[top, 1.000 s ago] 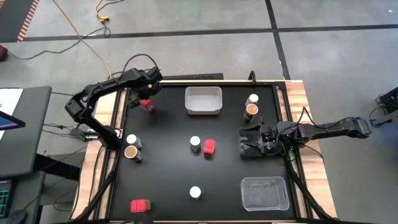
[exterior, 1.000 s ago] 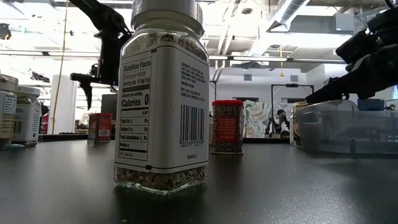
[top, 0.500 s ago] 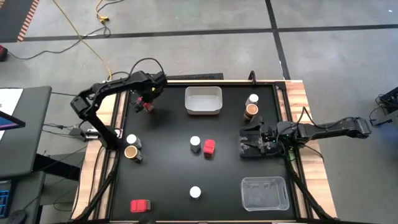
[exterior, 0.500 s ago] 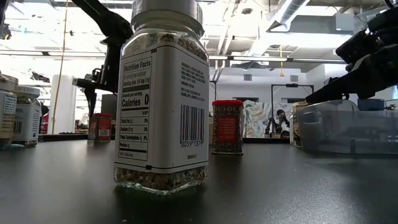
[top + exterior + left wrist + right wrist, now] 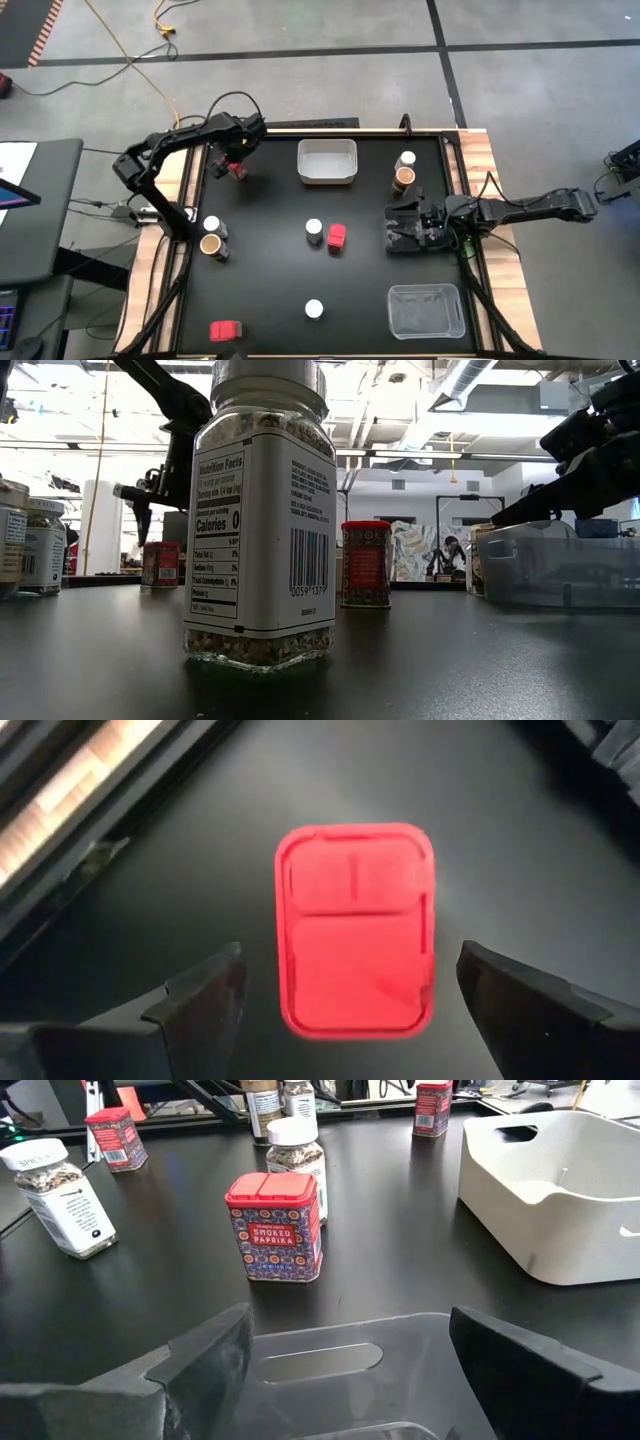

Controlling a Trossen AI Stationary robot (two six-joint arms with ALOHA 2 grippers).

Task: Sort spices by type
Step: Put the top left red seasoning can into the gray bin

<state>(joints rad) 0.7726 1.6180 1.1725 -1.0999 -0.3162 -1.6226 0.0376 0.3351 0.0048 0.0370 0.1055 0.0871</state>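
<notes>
A red box (image 5: 238, 171) stands upright at the table's far left; the left wrist view looks down on its lid (image 5: 355, 930). My left gripper (image 5: 231, 163) hangs over it, pointing steeply down and open, one finger on either side of the lid and neither touching. Other spices: a white-lidded jar (image 5: 314, 231) beside a red box (image 5: 336, 236) mid-table, a white-lidded jar (image 5: 211, 226) and a brown jar (image 5: 211, 245) at the left, a pair of jars (image 5: 405, 168) at the far right, and a jar (image 5: 314, 309) and a red box (image 5: 225, 330) near the front. My right gripper (image 5: 392, 228) rests open at the right.
A white rectangular bin (image 5: 327, 162) stands at the far middle of the table. A clear plastic bin (image 5: 425, 311) stands at the near right, on the near side of my right gripper. Raised rails edge the black table top.
My left gripper has rolled a little about its own line and come slightly lower over the red box at the far left, staying open. The box and the other spices have kept still.
</notes>
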